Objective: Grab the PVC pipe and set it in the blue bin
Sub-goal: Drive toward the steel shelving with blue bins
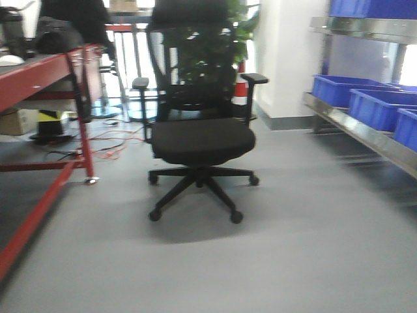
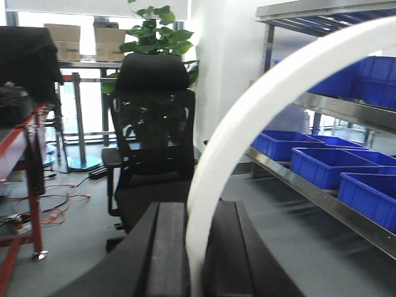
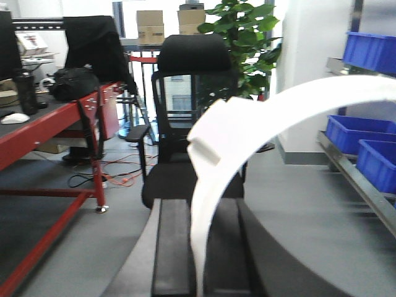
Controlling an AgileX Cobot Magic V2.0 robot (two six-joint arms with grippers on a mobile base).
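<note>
In the right wrist view, my right gripper [image 3: 199, 204] is shut on the PVC pipe [image 3: 260, 114], a white curved piece with a squared tab near its top that arcs up and to the right. My left gripper [image 2: 197, 207] is shut on a longer, smooth white arc strip [image 2: 260, 105] that sweeps to the upper right. Blue bins [image 1: 339, 88] sit on a metal shelf rack at the right, and show again as blue bins [image 2: 322, 164] in the left wrist view and blue bins [image 3: 349, 133] in the right wrist view. Neither gripper shows in the front view.
A black office chair [image 1: 202, 137] stands on the grey floor straight ahead. A red-framed workbench [image 1: 39, 85] lines the left side, with orange cables [image 1: 111, 147] on the floor beside it. A potted plant [image 1: 208, 52] is behind the chair. The shelf rack's rail [image 1: 365, 134] runs along the right.
</note>
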